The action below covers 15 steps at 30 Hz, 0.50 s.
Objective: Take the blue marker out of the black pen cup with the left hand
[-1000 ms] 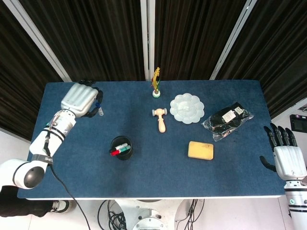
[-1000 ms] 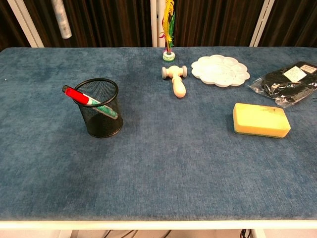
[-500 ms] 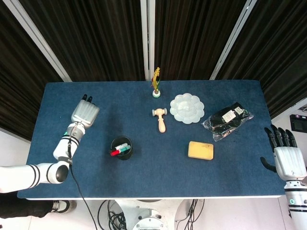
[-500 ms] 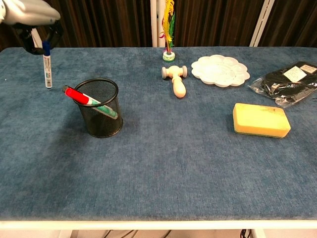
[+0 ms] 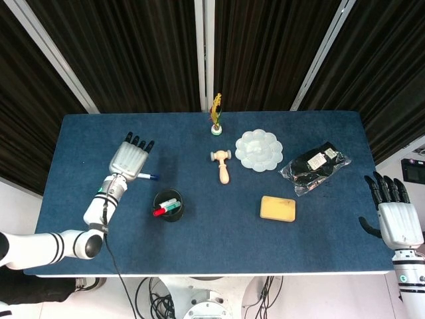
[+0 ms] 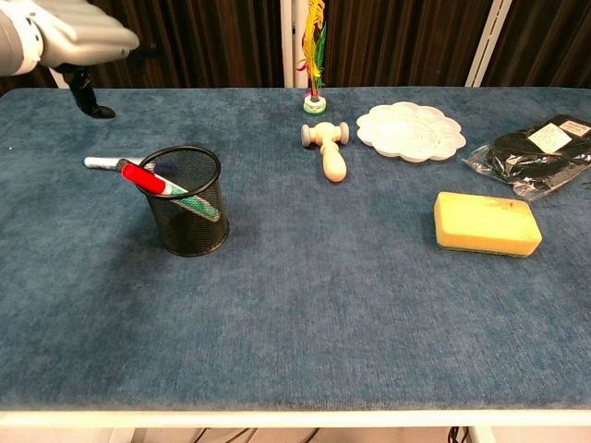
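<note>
The blue marker (image 5: 147, 177) lies flat on the table just beyond the black pen cup (image 5: 168, 205), its white barrel (image 6: 103, 162) showing left of the cup (image 6: 189, 214) in the chest view. My left hand (image 5: 127, 159) hovers above the marker with fingers spread and nothing in it; the chest view shows it at the top left (image 6: 74, 37). A red marker (image 6: 148, 180) and a green one (image 5: 172, 207) stay in the cup. My right hand (image 5: 397, 216) hangs open off the table's right edge.
A wooden mallet (image 5: 222, 166), a small vase with a feather (image 5: 216, 119), a white palette (image 5: 258, 150), a black bag (image 5: 315, 165) and a yellow sponge (image 5: 277, 208) lie across the blue table (image 5: 219, 246), all right of the cup.
The left hand came down with the blue marker, let go of it and opened. The marker now lies on the table behind the cup. The right hand stayed put.
</note>
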{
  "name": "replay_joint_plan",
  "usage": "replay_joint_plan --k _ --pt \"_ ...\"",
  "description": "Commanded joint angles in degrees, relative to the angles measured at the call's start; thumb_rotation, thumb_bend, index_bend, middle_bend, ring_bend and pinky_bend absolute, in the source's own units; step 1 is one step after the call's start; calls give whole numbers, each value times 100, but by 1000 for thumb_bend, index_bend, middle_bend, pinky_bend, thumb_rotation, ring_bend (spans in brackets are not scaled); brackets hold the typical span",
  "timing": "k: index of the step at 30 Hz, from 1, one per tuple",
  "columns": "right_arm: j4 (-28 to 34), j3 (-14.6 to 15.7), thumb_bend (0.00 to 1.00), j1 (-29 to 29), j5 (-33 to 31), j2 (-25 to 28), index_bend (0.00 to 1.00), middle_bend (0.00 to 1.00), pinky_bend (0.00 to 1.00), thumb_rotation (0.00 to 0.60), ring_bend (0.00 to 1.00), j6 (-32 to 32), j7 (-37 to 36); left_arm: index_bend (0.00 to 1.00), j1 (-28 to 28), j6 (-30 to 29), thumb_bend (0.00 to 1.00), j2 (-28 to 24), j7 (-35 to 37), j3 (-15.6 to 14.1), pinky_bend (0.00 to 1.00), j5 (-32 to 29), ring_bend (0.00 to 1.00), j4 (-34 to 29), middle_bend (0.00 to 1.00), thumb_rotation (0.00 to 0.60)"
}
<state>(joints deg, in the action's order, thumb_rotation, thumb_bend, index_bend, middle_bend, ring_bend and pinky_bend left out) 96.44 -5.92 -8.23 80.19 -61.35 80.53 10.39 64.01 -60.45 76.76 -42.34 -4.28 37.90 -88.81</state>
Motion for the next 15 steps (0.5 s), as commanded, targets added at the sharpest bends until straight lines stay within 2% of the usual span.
replay_joint_plan --k 1,3,5,6,9,12,15 --pt "-9 1 176 -6 6 -14 0 0 0 600 0 -5 -10 0 -642 -490 103 5 1387 514 97 725 96 -44 125 600" --pt "-16 6 176 -4 22 -20 0 0 0 600 0 6 -14 0 -875 -456 96 -187 2061 671 100 954 66 -275 109 600" --pt "-36 14 176 3 49 -17 0 0 0 600 0 22 -46 0 -1111 -381 102 -466 2823 673 110 1548 22 -497 78 600" --pt "-82 44 176 -4 132 1 0 0 0 600 0 14 -108 0 -1329 -531 107 -640 3241 582 115 2073 11 -554 71 600" --pt "-341 160 176 -17 526 8 0 0 0 600 0 61 -557 0 -1953 -1354 121 -918 3537 168 112 3226 4 -537 68 600" --pt "-591 247 176 0 690 -39 0 0 0 600 0 80 -867 0 -2614 -2087 122 -1086 3641 -168 95 3756 0 -529 66 600" --pt "-768 262 176 46 663 -174 0 0 0 600 0 131 -936 0 -3243 -2629 122 -1168 4026 -340 74 3937 0 -393 59 600"
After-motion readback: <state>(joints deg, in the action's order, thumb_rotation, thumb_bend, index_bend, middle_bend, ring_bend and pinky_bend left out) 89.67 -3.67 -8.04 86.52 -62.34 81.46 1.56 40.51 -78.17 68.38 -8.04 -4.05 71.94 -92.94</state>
